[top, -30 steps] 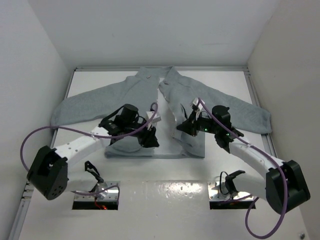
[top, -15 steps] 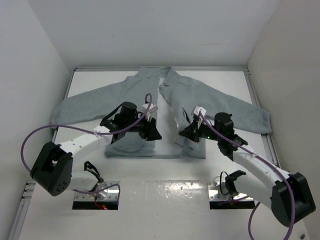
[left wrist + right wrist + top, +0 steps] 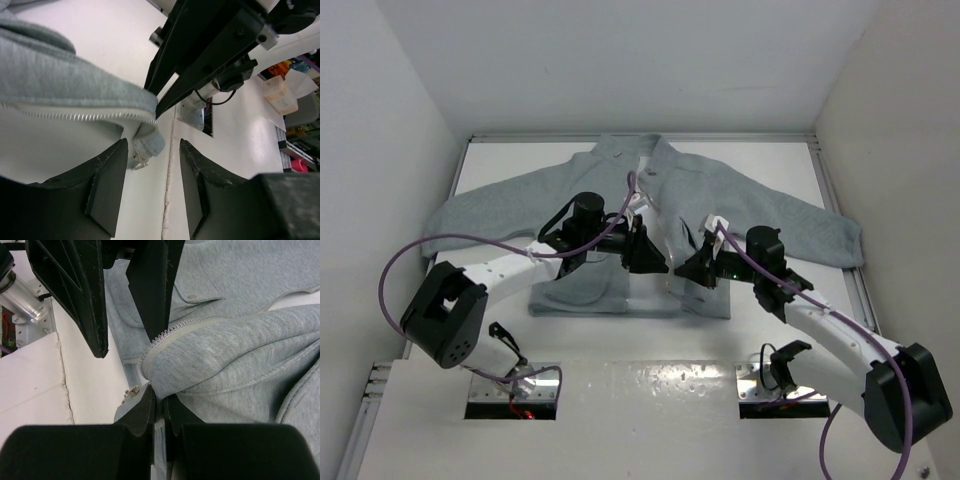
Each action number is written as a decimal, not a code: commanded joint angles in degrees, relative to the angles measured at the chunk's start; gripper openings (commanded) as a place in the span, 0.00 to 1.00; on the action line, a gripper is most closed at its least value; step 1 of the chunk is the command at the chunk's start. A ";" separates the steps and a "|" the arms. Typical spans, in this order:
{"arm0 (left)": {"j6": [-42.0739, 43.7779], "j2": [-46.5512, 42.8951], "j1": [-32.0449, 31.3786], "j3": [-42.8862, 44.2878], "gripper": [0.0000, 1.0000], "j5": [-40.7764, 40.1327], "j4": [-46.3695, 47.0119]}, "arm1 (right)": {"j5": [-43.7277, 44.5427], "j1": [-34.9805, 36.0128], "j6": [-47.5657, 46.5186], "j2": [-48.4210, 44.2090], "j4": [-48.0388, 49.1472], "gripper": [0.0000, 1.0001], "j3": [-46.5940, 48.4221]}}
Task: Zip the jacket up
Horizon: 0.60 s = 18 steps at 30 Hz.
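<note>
The light grey fleece jacket (image 3: 570, 190) lies face up on the white table with its front open, sleeves spread left and right. My right gripper (image 3: 682, 270) is shut on the bottom corner of the jacket's right front panel (image 3: 225, 355) and holds it slightly raised; its own view shows the gripper (image 3: 160, 399) with jaws pinched on the fabric. The pale zipper teeth (image 3: 165, 332) and the metal zipper slider (image 3: 131, 392) sit just left of them. My left gripper (image 3: 655, 258) is open and empty. In its view the gripper (image 3: 152, 150) has the slider (image 3: 139, 159) close to its left finger (image 3: 107, 185).
The white table has raised rails at its left (image 3: 445, 215) and right (image 3: 840, 215) sides, with white walls close around. Two cut-outs with arm mounts (image 3: 510, 395) (image 3: 775, 385) lie at the near edge. Purple cables loop off both arms. A table seam (image 3: 167, 200) runs in front of the jacket's hem.
My left gripper has moved right, from over the left front panel across the gap to the held corner of the right panel. The right gripper has kept its hold, shifting slightly.
</note>
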 commanded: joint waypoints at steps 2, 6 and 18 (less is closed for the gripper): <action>-0.55 1.11 -1.62 3.42 0.51 3.47 4.48 | -3.28 0.92 0.89 0.18 4.22 0.00 1.83; -0.55 1.72 -2.85 3.42 0.54 2.07 3.95 | -3.72 1.00 0.98 0.27 4.75 0.00 2.00; -1.07 3.92 -3.91 5.09 0.47 -0.66 4.39 | -4.86 2.23 0.54 -1.04 4.66 0.00 1.92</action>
